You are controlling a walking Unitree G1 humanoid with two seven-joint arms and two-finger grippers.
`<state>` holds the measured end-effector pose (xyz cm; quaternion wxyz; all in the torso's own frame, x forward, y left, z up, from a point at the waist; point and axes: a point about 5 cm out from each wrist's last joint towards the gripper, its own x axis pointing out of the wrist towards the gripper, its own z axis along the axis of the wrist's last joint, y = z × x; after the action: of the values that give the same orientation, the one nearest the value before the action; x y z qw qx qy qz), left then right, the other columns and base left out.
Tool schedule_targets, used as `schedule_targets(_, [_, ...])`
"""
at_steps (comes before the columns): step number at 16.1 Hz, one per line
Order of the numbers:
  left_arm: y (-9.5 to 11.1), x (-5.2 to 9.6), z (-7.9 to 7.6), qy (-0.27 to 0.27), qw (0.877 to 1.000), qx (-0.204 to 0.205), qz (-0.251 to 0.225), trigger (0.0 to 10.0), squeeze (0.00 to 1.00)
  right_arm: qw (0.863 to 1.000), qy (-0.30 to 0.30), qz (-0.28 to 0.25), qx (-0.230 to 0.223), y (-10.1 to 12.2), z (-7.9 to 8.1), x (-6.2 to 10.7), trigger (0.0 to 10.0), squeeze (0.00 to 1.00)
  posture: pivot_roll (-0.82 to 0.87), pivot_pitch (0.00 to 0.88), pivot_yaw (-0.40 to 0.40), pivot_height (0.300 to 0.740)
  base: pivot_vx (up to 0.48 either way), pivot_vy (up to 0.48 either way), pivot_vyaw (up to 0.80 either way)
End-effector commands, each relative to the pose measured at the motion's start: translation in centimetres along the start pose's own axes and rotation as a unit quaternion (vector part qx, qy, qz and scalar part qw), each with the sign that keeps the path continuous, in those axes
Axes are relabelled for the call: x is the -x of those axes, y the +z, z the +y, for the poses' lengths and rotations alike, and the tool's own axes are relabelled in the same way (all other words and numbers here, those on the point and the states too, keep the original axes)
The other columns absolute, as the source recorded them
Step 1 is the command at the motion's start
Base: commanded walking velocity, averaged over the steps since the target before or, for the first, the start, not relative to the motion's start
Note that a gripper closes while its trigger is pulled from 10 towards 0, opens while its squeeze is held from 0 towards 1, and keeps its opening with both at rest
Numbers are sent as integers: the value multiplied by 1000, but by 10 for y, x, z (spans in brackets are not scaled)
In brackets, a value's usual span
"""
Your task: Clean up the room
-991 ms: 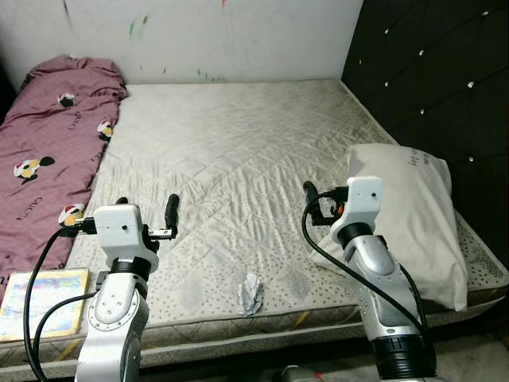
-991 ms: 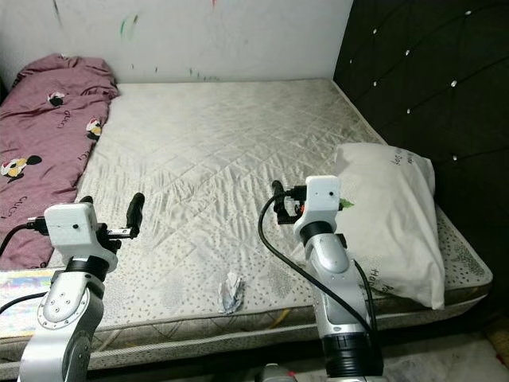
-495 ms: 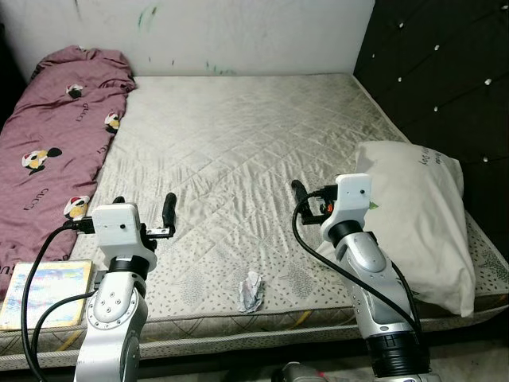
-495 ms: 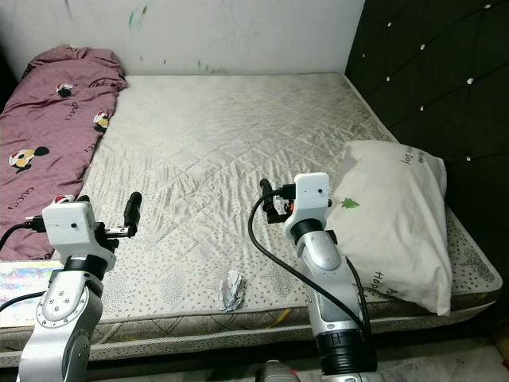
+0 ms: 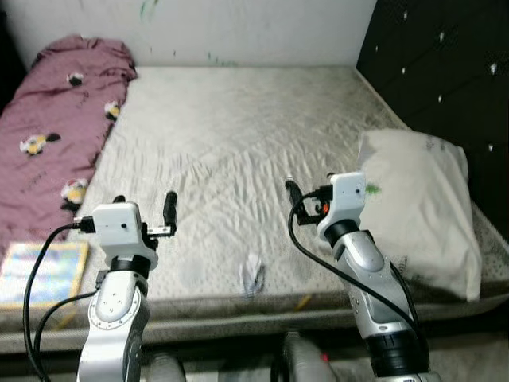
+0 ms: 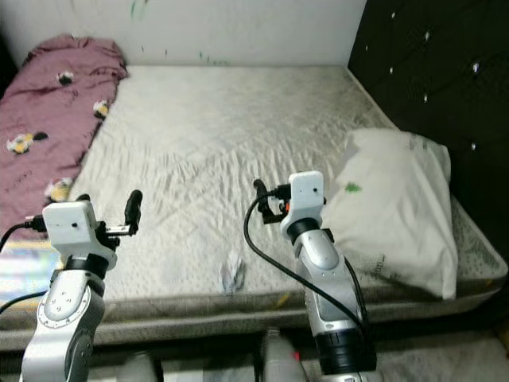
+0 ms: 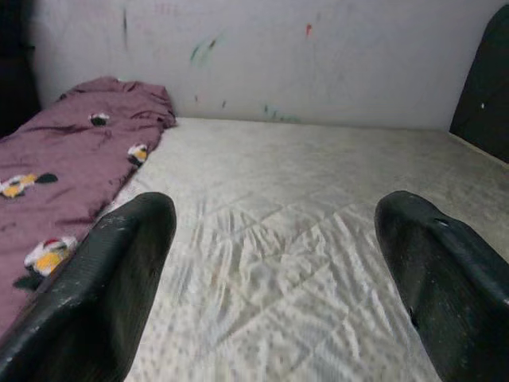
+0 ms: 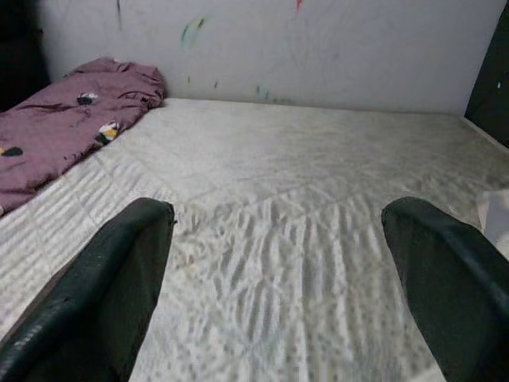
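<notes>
Landmark: the bare quilted mattress [image 5: 238, 135].

1. At the mattress's left edge lies a maroon printed blanket [image 5: 48, 119], bunched lengthwise. Below it, at the near left corner, a colourful flat book [image 5: 40, 270] rests on the mattress.
2. The left gripper [image 5: 143, 211] hovers above the near left part of the mattress, fingers spread wide, holding nothing. It has shifted a little from where it was 1 s ago.
3. A crumpled scrap of paper [image 5: 252, 274] lies on the mattress by its near edge, between the 2 arms. Untouched.
4. The right gripper [image 6: 258, 191] hovers over the near middle of the mattress, fingers wide apart and empty. Over the last second it has drifted left, away from the pillow, and the whole view has tilted as the robot shifts.
5. A white pillow [image 5: 421, 215] lies at the mattress's right side, against the black tufted headboard [image 5: 445, 79].

Assessment: nothing is collected yet. The right arm's leftward drift suggests an approach toward the paper scrap, the likeliest first item.
</notes>
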<state>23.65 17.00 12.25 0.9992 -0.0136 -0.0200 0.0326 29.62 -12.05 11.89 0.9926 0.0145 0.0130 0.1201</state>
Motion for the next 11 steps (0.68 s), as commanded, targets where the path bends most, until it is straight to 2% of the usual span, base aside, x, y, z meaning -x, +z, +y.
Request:
schedule_targets(1, [0, 0, 0, 2, 1000, -2, 0, 10000, 0, 1000, 6, -3, 1, 3, 0, -1, 10000, 0, -8, 4, -32, 610, 0, 0, 0])
schedule_targets(11, [-2, 3, 9, 48, 999, 2, 12, 10000, 0, 1000, 26, 0, 10, 3, 3, -6, 10000, 0, 2, 5, -58, 610, 0, 0, 0])
